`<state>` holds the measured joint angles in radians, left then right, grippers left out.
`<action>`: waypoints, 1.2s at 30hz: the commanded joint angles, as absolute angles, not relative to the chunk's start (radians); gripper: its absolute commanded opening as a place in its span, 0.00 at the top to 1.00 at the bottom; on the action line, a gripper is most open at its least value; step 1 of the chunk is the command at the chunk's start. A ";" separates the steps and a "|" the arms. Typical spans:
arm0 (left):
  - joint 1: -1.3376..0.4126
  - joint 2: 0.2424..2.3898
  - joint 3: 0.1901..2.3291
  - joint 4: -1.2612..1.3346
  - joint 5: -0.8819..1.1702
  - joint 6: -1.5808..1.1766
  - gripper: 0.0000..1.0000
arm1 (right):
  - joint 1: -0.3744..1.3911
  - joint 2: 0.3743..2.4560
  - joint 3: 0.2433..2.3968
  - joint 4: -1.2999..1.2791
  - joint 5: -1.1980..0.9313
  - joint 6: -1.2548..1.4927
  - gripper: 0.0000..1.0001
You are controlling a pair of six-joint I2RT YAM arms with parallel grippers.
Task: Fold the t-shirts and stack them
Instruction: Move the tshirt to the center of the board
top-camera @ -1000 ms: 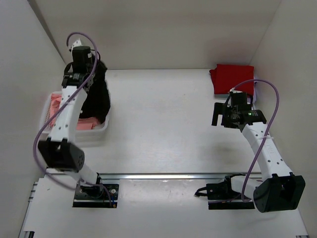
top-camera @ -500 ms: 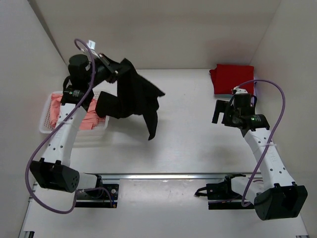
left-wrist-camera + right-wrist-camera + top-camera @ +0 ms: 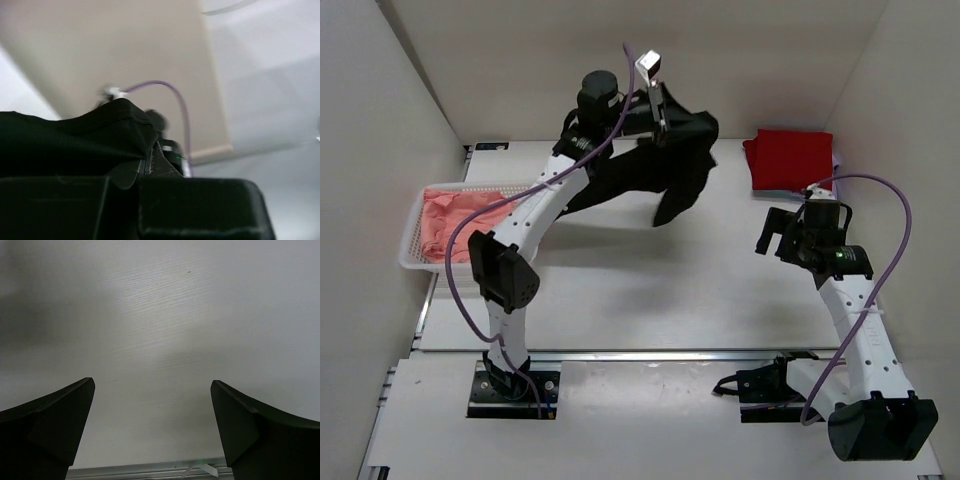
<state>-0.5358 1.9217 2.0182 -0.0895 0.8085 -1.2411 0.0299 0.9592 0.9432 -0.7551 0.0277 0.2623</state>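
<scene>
My left gripper [image 3: 668, 118] is shut on the black t-shirt [image 3: 665, 170] and holds it up in the air over the back middle of the table; the cloth hangs and trails toward the left. In the left wrist view the black t-shirt [image 3: 65, 140] fills the left side, pinched at the closed jaws. A folded red t-shirt [image 3: 790, 158] lies at the back right. Salmon-pink t-shirts [image 3: 455, 215] lie in the white mesh basket [image 3: 408, 245] at the left. My right gripper [image 3: 770, 232] is open and empty over bare table, its fingertips [image 3: 75, 405] wide apart.
White walls close in the table at the back and both sides. A metal rail [image 3: 670, 353] runs along the near edge in front of the arm bases. The right arm's purple cable [image 3: 890, 200] loops near the right wall.
My left arm has swung the black t-shirt out of the basket and rightward, from the left side to the back middle. My right gripper barely moved.
</scene>
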 commanded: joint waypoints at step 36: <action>-0.210 1.367 1.011 -0.397 0.439 -0.867 0.52 | 0.140 1.138 0.911 -0.721 0.077 0.216 0.01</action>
<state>-0.1680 1.3548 1.0363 -0.3294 0.4850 -0.9749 0.1581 1.1198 0.9051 -0.7452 0.0437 0.2279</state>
